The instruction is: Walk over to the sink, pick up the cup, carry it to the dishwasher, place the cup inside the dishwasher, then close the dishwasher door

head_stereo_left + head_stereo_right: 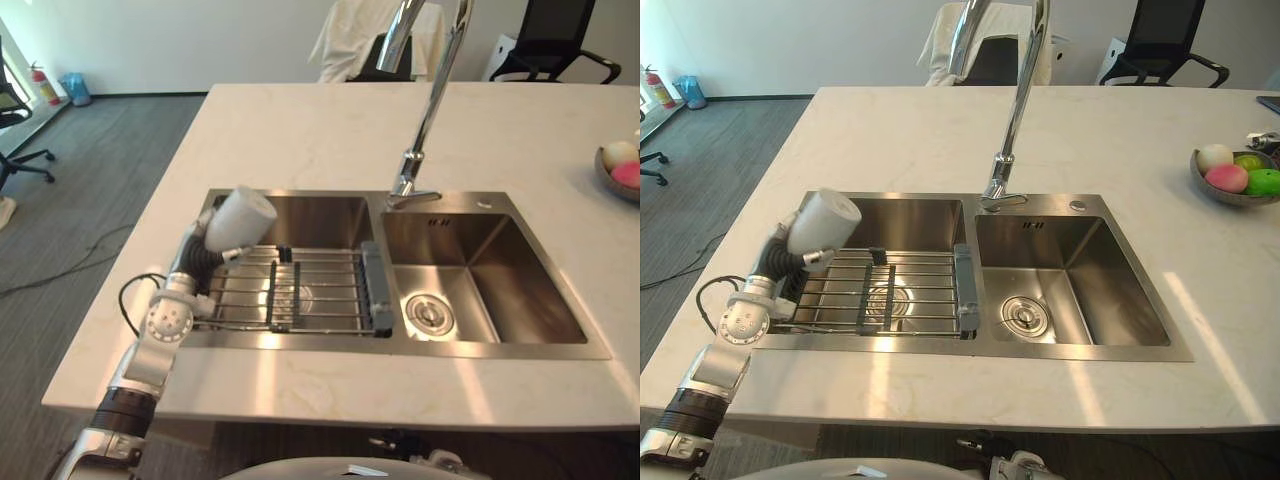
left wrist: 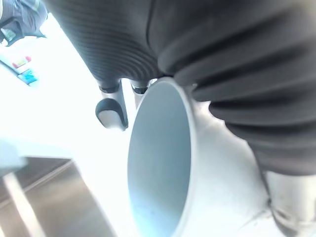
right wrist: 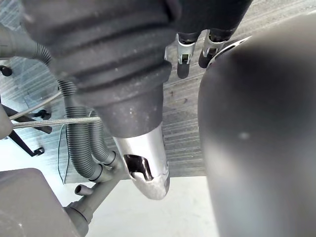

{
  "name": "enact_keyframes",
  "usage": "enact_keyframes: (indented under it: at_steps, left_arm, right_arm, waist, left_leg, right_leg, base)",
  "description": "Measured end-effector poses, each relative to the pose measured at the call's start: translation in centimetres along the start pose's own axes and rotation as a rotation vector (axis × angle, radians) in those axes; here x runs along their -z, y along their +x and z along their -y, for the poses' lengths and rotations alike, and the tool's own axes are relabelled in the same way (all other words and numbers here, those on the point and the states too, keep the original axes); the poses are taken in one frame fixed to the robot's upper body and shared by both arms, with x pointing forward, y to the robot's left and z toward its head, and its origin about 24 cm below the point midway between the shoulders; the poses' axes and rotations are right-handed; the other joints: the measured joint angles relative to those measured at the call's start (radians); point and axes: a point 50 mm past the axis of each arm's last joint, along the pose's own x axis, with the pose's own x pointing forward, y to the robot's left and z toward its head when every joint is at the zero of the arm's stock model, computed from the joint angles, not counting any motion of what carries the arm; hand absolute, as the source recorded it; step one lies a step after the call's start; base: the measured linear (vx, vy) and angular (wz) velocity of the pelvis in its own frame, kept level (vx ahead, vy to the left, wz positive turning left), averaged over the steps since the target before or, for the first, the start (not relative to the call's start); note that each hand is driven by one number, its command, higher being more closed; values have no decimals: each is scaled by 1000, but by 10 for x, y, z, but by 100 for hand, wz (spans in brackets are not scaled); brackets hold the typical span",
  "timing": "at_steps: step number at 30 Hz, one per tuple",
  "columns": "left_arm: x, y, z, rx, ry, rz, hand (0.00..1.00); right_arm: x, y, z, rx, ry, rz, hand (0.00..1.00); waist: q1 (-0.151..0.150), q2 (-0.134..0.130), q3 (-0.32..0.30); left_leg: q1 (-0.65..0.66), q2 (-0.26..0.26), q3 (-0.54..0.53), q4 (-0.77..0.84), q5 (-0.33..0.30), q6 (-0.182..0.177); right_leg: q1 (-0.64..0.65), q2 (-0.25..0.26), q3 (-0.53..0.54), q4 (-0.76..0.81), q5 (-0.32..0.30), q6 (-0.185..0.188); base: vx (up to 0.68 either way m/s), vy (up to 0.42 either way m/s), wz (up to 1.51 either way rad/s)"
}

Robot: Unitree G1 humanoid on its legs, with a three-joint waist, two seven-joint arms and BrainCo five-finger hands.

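Pale stone countertop point(image 1: 330, 130) spreads ahead of and to the right of the left hand. Set into it is the stainless steel double-basin sink point(image 1: 480, 205), w/ the hand over its near-left corner. Steel wire drying rack w/ a grey end bar point(image 1: 300, 295) lies across the left basin, just below and right of the hand. Tall chrome gooseneck faucet point(image 1: 430, 110) stands well off to the hand's far right.

White cylindrical cup point(image 1: 240, 215) is in the left hand point(image 1: 203, 252): fingers curled round it near the mouth, closed base tipped up and away, open mouth back toward the wrist. It looks clear of the rack. Inside looks empty in the wrist view.

Right hand point(image 3: 123, 98) hangs below counter level near grey drain hoses point(image 3: 81, 148); it's open and empty.

Step, as I judge it: lift-out, then carry.
- Raise straight up till the cup clears sink rim & counter edge before swinging away.
- The hold is at one end, so the free end can lever out. Clamp firm, wrist slow, no sharp turns while walking.
- The tipped pose may suit dishwasher loading, so no need to re-grip.
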Motion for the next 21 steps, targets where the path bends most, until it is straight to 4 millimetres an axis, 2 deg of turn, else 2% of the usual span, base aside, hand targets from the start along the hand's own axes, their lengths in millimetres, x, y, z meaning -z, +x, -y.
enact_keyframes:
  at_steps: [2,5,11,12,13,18,21]
  left_arm:
    - [-17,2,-9,-82,-32,95,100]
    - [-40,0,-19,-233,-106,232,100]
    - [-55,-6,-34,-404,-175,323,100]
    - [-61,-7,-34,-433,-196,351,100]
    - [-75,-21,-35,-522,-281,412,100]
    - [-75,-21,-34,-527,-289,408,100]
    - [-72,-24,-31,-533,-337,385,100]
  right_arm:
    - [2,0,1,0,31,3,0]
    - [5,-2,3,6,79,3,0]
    - [9,-3,5,8,120,6,0]
    - [10,-2,4,6,123,4,0]
    - [23,-5,6,12,152,-19,0]
    - [23,-5,6,12,152,-18,0]
    - [21,-6,5,6,179,7,0]
  waist:
    - [1,0,0]
    - [21,0,0]
    - [26,-14,-17]
    - [34,-19,-19]
    - [68,-32,-48]
    - [69,-30,-51]
    - [36,-27,-54]
  left_leg:
    - [0,-1,-7,0,1,0]
    - [2,1,-10,0,2,-1]
    - [-24,3,-32,0,9,-3]
    - [-34,4,-31,0,13,-3]
    - [-65,4,-32,0,52,14]
    - [-65,7,-17,0,49,11]
    - [-81,4,-30,0,48,11]
  right_leg:
    - [7,0,-12,2,-4,0]
    - [10,2,-15,3,-6,-1]
    - [-11,0,-28,13,-12,-4]
    - [-20,1,-28,17,-12,-5]
    - [-60,-3,-7,25,32,-8]
    - [-76,2,21,20,35,-11]
    - [-78,-1,3,-3,41,-8]
  base:
    - [-21,-28,18]
    - [-28,-23,4]
    - [-21,-17,8]
    - [3,-4,3]
    - [0,0,0]
    - [-1,0,-12]
    - [-1,-3,2]
